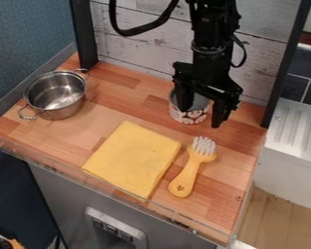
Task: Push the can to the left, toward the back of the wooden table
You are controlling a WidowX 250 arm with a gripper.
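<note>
Hanging tool (200, 115) partly hides patterned can (186, 116).

Steel pot (56, 95) by the counter's (109, 107) left edge, yellow cloth (133, 158) near the front edge, brush (188, 174) kinda towards the right one.

Open bench (106, 108) separates pot (55, 95) from cloth (133, 158); a can (188, 115) at the end effector (200, 115) blocks passage near the wall (142, 48); beyond the brush (188, 174), beside the cloth, a strip of wood runs free.
</note>
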